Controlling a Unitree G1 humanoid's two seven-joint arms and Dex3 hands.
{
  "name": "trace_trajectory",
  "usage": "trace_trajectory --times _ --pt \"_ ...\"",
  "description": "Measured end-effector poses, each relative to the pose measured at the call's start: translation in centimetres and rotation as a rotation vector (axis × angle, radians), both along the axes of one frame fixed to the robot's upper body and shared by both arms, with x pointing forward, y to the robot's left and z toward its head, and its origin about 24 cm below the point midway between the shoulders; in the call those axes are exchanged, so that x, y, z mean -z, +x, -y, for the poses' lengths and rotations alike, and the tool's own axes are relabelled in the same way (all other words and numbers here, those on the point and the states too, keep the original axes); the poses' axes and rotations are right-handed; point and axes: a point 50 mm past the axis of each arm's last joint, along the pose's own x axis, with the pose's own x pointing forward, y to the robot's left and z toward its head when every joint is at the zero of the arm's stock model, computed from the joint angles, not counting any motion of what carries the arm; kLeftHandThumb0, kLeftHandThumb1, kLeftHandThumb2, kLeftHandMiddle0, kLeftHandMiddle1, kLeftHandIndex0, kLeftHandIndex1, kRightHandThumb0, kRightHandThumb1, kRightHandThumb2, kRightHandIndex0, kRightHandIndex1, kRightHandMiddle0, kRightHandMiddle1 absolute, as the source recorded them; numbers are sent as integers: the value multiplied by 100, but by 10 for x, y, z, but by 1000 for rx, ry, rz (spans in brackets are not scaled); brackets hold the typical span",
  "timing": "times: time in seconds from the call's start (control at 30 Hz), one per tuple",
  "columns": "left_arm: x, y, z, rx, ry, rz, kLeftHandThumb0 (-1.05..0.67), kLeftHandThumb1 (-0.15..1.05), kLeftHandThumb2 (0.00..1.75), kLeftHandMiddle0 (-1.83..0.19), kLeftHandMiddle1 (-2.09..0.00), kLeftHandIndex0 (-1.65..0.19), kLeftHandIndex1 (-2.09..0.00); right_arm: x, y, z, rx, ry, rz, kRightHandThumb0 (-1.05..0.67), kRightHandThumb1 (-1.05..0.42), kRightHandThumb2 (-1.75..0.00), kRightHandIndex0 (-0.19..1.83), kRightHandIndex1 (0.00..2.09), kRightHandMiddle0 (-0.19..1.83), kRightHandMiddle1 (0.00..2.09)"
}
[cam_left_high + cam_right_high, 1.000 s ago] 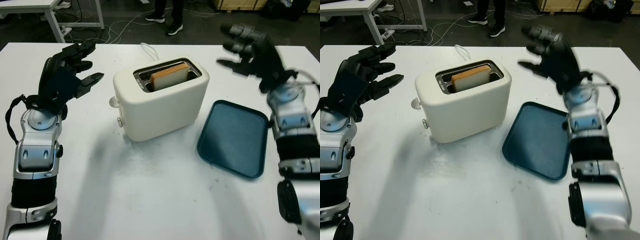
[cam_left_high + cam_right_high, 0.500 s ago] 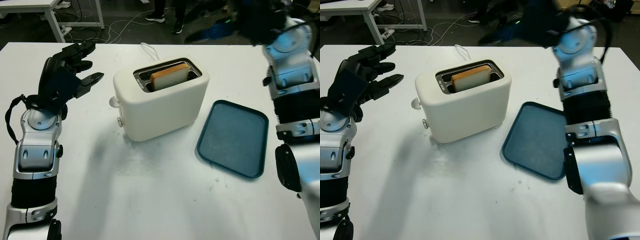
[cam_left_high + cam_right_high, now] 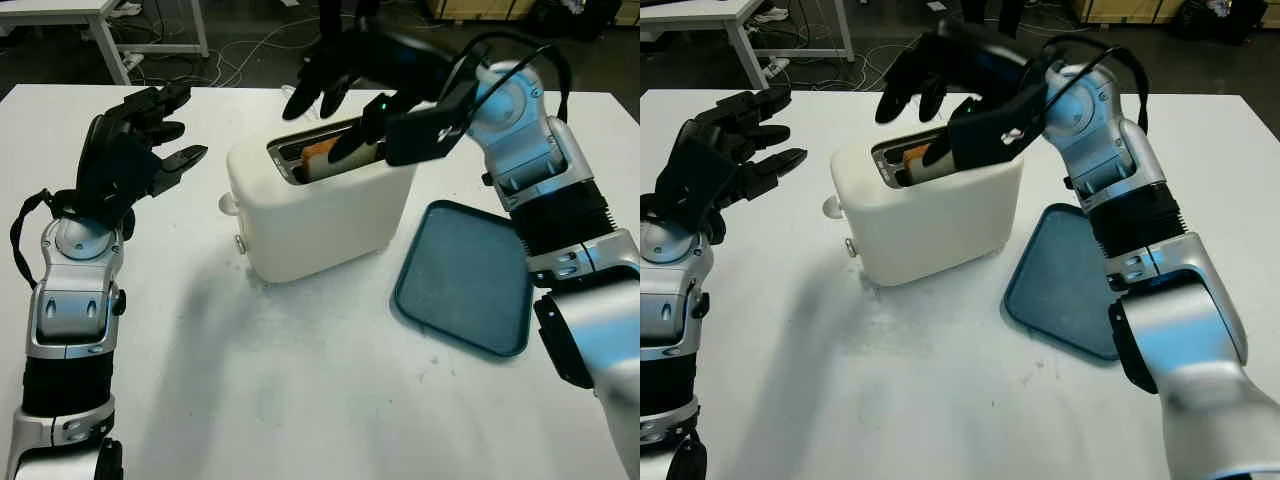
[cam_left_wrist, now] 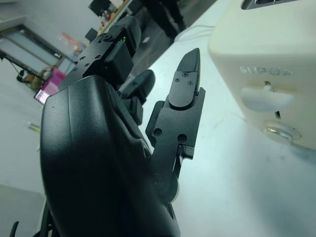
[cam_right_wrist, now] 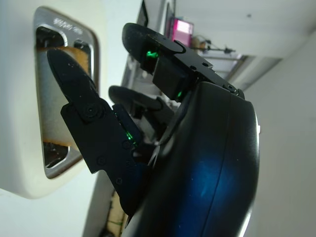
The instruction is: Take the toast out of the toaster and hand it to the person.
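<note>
Right hand (image 3: 345, 75), black and three-fingered, poised directly above the slot of the cream-white plastic toaster (image 3: 320, 200); it grips nothing, its fingers extended over the opening, and one fingertip (image 5: 64, 64) points down toward the slot's metal rim. The slice of golden-brown toast (image 3: 316, 154) stands upright in the slot just beneath this hand, partly hidden by the thumb (contact between finger and toast cannot be told). The right arm reaches in from the right side, crossing above the far right corner of the dark teal rectangular plastic tray (image 3: 468, 275), which lies flat on the white worktop (image 3: 300, 380) just beside the toaster. Left hand (image 3: 135, 150), black, raised above the worktop to the left of the toaster and well apart from the toast, released and holding nothing; the toaster's lever (image 4: 260, 96) and round knob (image 4: 279, 132) face it.
</note>
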Motion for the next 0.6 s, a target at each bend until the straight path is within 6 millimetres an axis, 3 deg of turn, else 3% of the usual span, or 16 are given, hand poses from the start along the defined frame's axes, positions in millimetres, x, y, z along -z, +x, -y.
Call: trace_trajectory --times 0.1,0.27,0.37,0.43,0.6 --pt "0 0 0 0 0 2 -16 92 10 -28 -63 -56 -1 4 1 0 18 -32 37 -54 -62 -1 70 105 98 13" --pt "0 0 0 -2 0 3 -16 92 11 -29 -62 -56 -1 8 3 1 42 -55 102 -45 -61 0 71 121 101 10" --pt "0 0 0 -4 0 4 -16 92 11 -29 -62 -56 -1 13 5 3 54 -80 128 -40 -62 -1 71 115 101 9" --pt "-1 0 0 -5 -1 4 -16 92 11 -29 -62 -56 -1 17 6 4 63 -104 145 -37 -64 0 68 129 102 7" --pt "0 0 0 -7 -2 5 -16 92 11 -30 -62 -56 -1 21 8 5 80 -132 162 -33 -67 -1 66 104 102 4"
